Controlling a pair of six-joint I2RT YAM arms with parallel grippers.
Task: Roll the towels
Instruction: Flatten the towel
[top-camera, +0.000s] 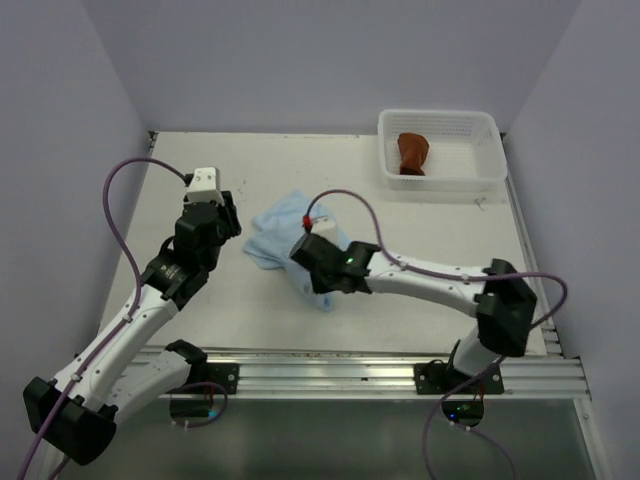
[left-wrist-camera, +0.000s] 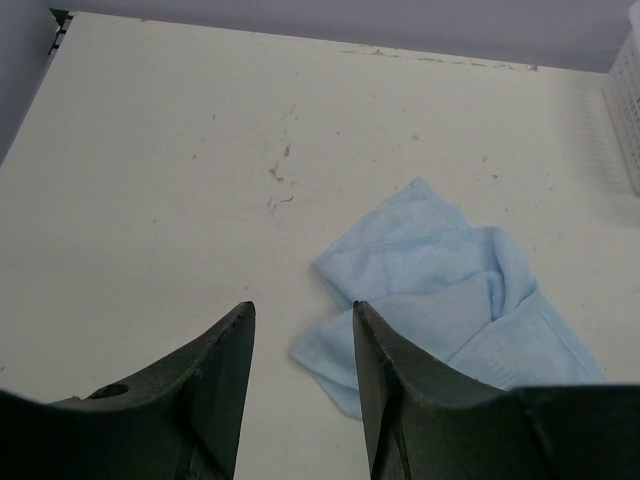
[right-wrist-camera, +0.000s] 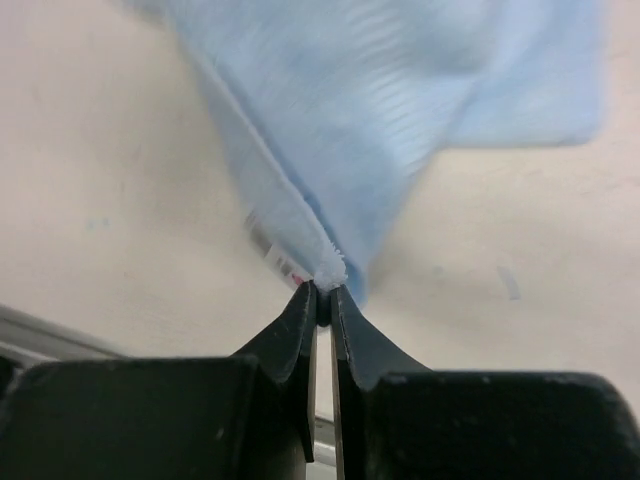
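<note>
from above, the pale cream desk (top-camera: 300, 165) sits boxed in by plain lavender walls (top-camera: 300, 60), with a metal rail (top-camera: 340, 375) running along its near edge. a white basket (top-camera: 497, 165) stands at the far right corner, and a brown towel (top-camera: 412, 153) lies rolled inside it. the blue towel (top-camera: 278, 222) lies crumpled near the middle of the desk, between the two arms. the right claw (top-camera: 315, 283) is at its near edge; the left claw (top-camera: 230, 218) hangs just left of the cloth, not touching it.

from the left wrist, the left claw (left-wrist-camera: 303, 315) has its fingers apart with nothing between them, above bare desk (left-wrist-camera: 150, 200). small brownish marks (left-wrist-camera: 278, 175) fleck the surface. the blue towel (left-wrist-camera: 440, 300) lies ahead and to the right, folded over itself, and a corner of the basket (left-wrist-camera: 628, 110) shows at the right edge.

from the right wrist, the right claw (right-wrist-camera: 322, 292) is pinched tight on a corner of the blue towel (right-wrist-camera: 380, 120), which spreads away from the fingertips, blurred. a small tag (right-wrist-camera: 275, 255) shows at the hem. beneath is desk (right-wrist-camera: 100, 200), and the rail (right-wrist-camera: 40, 335) shows at the lower left.
</note>
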